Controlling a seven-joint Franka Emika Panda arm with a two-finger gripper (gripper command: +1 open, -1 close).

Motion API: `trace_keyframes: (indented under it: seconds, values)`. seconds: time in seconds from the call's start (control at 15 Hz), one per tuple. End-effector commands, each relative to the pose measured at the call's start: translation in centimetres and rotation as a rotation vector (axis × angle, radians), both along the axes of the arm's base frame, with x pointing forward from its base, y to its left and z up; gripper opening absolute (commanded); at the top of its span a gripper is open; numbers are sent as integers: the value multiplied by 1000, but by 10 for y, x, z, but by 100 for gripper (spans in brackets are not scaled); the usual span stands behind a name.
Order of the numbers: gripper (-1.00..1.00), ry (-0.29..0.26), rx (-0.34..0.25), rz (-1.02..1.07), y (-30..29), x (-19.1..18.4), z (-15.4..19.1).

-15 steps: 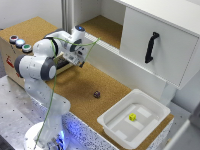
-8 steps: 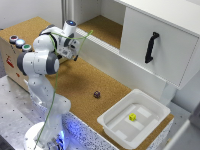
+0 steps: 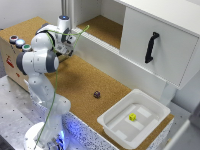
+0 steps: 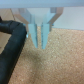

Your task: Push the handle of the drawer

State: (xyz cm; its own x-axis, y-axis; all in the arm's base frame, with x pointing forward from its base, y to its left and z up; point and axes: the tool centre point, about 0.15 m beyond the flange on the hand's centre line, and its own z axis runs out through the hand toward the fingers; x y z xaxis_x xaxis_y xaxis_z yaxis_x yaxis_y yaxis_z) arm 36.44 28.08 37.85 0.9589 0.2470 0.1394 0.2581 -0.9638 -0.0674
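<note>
- Wooden box (image 3: 11,57) sits at the exterior view's left edge of the cork counter (image 3: 90,82), light-brown, with coloured buttons (image 3: 20,42) on top: red, a pale blue-grey one, green.
- Drawer itself: can't make it out in either view, the arm's body covers the box front. Open or shut, can't tell.
- Gripper (image 4: 40,46) in the wrist view: two pale blue fingers (image 4: 34,34) point down at the cork, tips pressed together, nothing between them.
- Tips look to be well above the cork surface; no contact, picture is blurred.
- A dark bulky shape (image 4: 14,47) lies just beside the fingers in the wrist view; can't identify it.
- In the exterior view the white arm (image 3: 42,55) is folded over near the box, the wrist end (image 3: 67,42) near the white cabinet's base; a green cable (image 3: 59,80) hangs along it.
- Mid-counter: a small dark object (image 3: 96,94), well apart from the arm.
- Exterior view's right: a white tray (image 3: 112,125) with a small yellow object (image 3: 132,117) in it.
- Behind: a big white cabinet front (image 3: 160,40) with a black handle (image 3: 151,47).
</note>
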Motion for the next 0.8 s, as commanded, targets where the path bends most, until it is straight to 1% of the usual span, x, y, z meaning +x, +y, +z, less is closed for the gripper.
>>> trace_keyframes:
  seconds: [0.0,0.07,0.13,0.73]
  values:
    - [100,-7,-39,23,-1,-1,21]
    - [100,-8,-39,51,4,1,25]
    - [100,6,-10,52,1,4,27]
    - [100,6,-10,52,1,4,27]
